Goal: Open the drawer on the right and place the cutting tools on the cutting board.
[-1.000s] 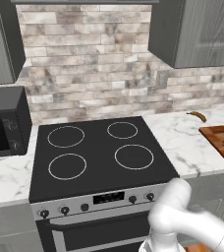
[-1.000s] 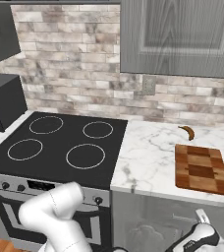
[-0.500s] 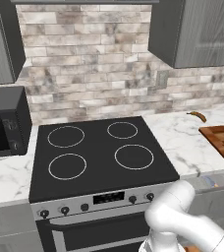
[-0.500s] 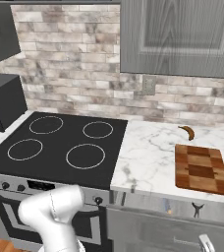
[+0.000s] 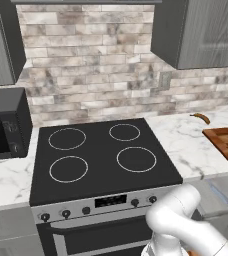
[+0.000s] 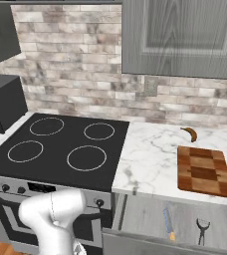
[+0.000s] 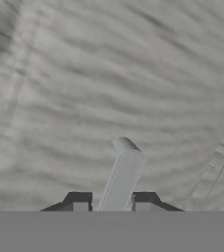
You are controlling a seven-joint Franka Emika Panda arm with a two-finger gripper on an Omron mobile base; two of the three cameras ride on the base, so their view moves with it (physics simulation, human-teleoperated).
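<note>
1. The gripper (image 7: 112,204) is seen in the hand view closed narrowly on a pale grey bar, taken to be the drawer handle (image 7: 122,174), which rises straight from between the two dark fingertips (image 7: 77,201); the wood-grained grey drawer front (image 7: 109,74) lies just beyond it.
2. The handle is judged rigid and smooth, so a firm pinch across its middle is suited and slip along the bar is the main risk; the drawer (image 6: 185,219) itself is expected to slide stiffly but evenly on its runners.
3. The arm is folded low, its white elbow link (image 6: 53,214) bent downward in front of the oven door (image 5: 101,239), with the hand carried down below the counter edge.
4. Behind the hand, inside the drawer pulled well out, a slim cutting tool (image 6: 168,223) with a bluish blade and an orange-tan handle is lying flat; it is judged light, stiff and thin, best taken across the handle end.
5. Beside it a small dark pincer-like tool (image 6: 202,230) is lying; what it is cannot be told with certainty at this size.
6. Farther back and above, on the marble counter (image 6: 150,159), the cutting board (image 6: 203,170) is resting bare, with a curved brown thing (image 6: 189,133) just beyond its far edge.
</note>
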